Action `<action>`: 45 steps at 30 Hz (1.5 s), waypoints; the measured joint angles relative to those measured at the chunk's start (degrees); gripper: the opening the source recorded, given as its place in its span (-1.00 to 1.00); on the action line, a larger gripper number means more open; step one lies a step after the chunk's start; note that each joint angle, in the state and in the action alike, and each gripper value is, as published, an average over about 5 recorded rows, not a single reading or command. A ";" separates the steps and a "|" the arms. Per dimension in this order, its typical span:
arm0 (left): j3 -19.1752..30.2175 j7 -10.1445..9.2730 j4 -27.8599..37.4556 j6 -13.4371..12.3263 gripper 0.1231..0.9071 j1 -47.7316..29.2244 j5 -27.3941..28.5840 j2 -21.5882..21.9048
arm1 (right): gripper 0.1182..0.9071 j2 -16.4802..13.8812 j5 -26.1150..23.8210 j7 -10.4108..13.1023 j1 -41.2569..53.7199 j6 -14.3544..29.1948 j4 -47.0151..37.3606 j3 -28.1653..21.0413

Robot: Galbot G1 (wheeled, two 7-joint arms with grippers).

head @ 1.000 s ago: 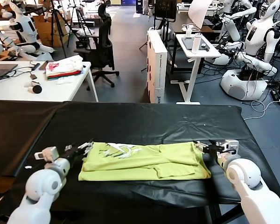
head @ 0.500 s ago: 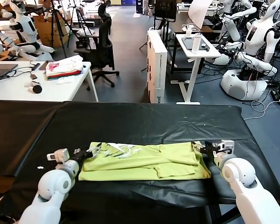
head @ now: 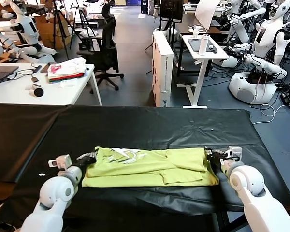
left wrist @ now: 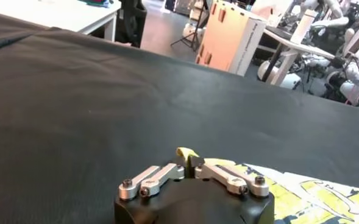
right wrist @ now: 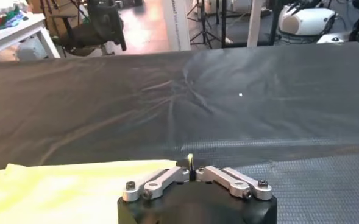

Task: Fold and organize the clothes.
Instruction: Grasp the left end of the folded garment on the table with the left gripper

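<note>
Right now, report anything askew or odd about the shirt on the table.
Nothing damaged. The T-shirt lies folded into a band, white print bunched near its left end; left gripper and right gripper each pinch an end.

Both my arms reach forward low, forearms angled inward. My left pincer (head: pixel 88 158) sits at the left end, fingers pinched together on yellow-green cloth. My right pincer (head: pixel 210 154) sits at the right end, fingers also closed tight on a sliver of it.

Thin matt cloth T-shirt (head: pixel 150 166) lies on a black, faintly sheened, wrinkled table cover (head: pixel 150 128).
</note>
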 joint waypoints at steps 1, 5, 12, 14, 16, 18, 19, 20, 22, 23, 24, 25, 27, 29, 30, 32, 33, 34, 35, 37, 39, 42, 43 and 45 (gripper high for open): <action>-0.18 0.00 -0.03 -0.03 -0.93 0.08 -0.03 0.02 | -0.94 0.13 -0.04 0.36 -0.06 0.36 -0.09 0.09; -0.91 0.03 -0.09 -0.23 -0.93 0.47 -0.20 0.21 | -0.94 0.62 -0.09 1.32 -0.25 1.32 -0.40 0.28; -1.61 0.18 -0.12 -0.58 -0.93 1.11 -0.33 0.44 | -0.93 1.01 0.30 -0.11 -0.56 1.96 -0.23 0.37; -1.62 0.38 -0.19 -0.72 -0.93 1.16 -0.26 0.31 | -0.86 0.93 0.40 -1.19 -0.87 2.59 0.13 0.53; -1.62 0.74 -0.41 -0.91 -0.85 1.20 0.07 0.13 | -0.64 0.72 0.42 -2.23 -1.26 3.54 0.63 0.83; -1.60 1.05 -0.83 -1.05 -0.63 1.30 0.52 0.03 | -0.32 0.43 0.42 -2.93 -1.68 4.40 1.21 1.27; -1.59 1.12 -1.12 -1.11 -0.50 1.42 0.68 0.04 | -0.17 0.27 0.40 -3.15 -1.91 4.77 1.53 1.52; -1.61 1.08 -1.46 -1.13 -0.35 1.57 0.71 0.10 | -0.03 0.12 0.38 -3.31 -2.16 5.16 1.89 1.77; -1.75 0.83 -2.16 -1.10 -0.01 1.94 0.46 0.36 | 0.31 -0.22 0.32 -3.62 -2.71 6.17 2.72 2.32; -1.87 0.69 -2.52 -1.07 0.13 2.15 0.25 0.53 | 0.45 -0.41 0.28 -3.85 -3.02 6.79 3.22 2.63; -2.01 0.58 -2.89 -1.01 0.33 2.36 0.03 0.73 | 0.62 -0.61 0.25 -4.22 -3.39 7.58 3.77 2.94; -2.18 0.50 -3.24 -0.94 0.47 2.58 -0.22 0.93 | 0.74 -0.86 0.15 -4.76 -3.81 8.52 4.36 3.26; -2.62 0.32 -3.99 -0.59 0.75 3.10 -1.13 1.43 | 0.92 -1.51 -0.38 -6.39 -4.88 10.99 5.73 3.94; -3.24 -0.14 -4.89 0.38 0.90 3.82 -3.03 2.15 | 0.97 -2.32 -1.26 -8.43 -6.22 14.08 7.23 4.74; -3.65 -0.39 -5.47 1.12 0.96 4.30 -4.48 2.65 | 0.99 -2.78 -1.70 -9.61 -7.03 15.86 8.03 5.25; -4.61 -0.67 -6.84 2.65 0.99 5.51 -8.06 3.91 | 1.00 -3.66 -2.61 -12.19 -8.88 19.96 9.53 6.45; -5.15 -0.54 -7.59 3.40 0.99 6.24 -10.10 4.66 | 1.00 -4.04 -3.01 -13.63 -9.97 22.30 10.26 7.15; -5.69 -0.27 -8.34 4.07 1.00 7.01 -12.15 5.44 | 1.00 -4.34 -3.27 -15.03 -11.14 24.59 10.95 7.87; -6.23 0.13 -9.00 4.73 1.00 7.77 -14.14 6.23 | 1.00 -4.53 -3.37 -16.24 -12.34 26.70 11.58 8.57; -7.39 1.22 -9.95 6.13 1.00 9.32 -17.84 7.74 | 1.00 -4.57 -2.80 -18.09 -14.97 30.14 12.82 10.02; -8.49 2.19 -10.33 7.38 1.00 10.69 -20.82 8.81 | 1.00 -4.26 -1.82 -19.13 -17.80 32.52 14.15 11.56; -9.59 3.31 -10.41 8.39 1.00 12.32 -23.12 9.60 | 1.00 -3.33 -1.16 -20.01 -22.02 34.58 16.24 13.78; -9.76 3.58 -10.40 8.52 1.00 12.70 -23.34 9.72 | 1.00 -2.99 -1.17 -20.19 -23.27 34.90 16.87 14.38; -9.93 3.92 -10.28 8.47 1.00 13.17 -23.29 9.82 | 1.00 -2.32 -1.33 -20.45 -25.45 35.30 18.01 15.34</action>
